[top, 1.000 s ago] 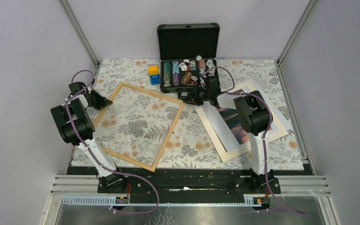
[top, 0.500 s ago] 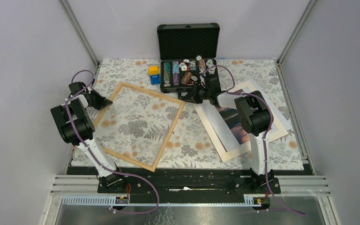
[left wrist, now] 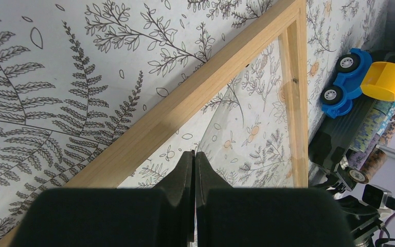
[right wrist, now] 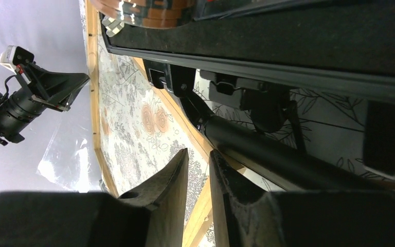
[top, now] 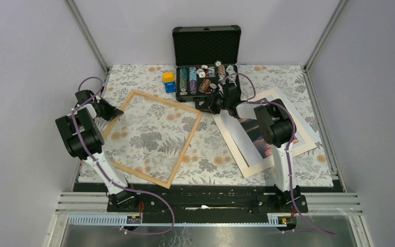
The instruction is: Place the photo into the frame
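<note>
The frame (top: 184,151) of light wood lies flat at left centre on the flowered cloth. The photo (top: 253,135), sunset tones with a wide white border, lies to its right, partly under my right arm. My left gripper (top: 116,111) is shut at the frame's left rail (left wrist: 185,98). A thin clear sheet (left wrist: 247,128) runs up to its tips (left wrist: 194,153) and looks pinched there. My right gripper (top: 204,105) hovers at the frame's right corner, just in front of the black case. Its jaws (right wrist: 198,152) stand a little apart with nothing between them.
An open black case (top: 205,49) holding poker chips stands at the back, its front edge (right wrist: 288,56) close to my right fingers. A blue and yellow toy truck (top: 169,81) sits left of it. A white sheet (top: 293,110) lies under the photo.
My right gripper has drifted slightly left and toward the case, its jaws narrowing a little. The left arm, the frame and the photo have not moved.
</note>
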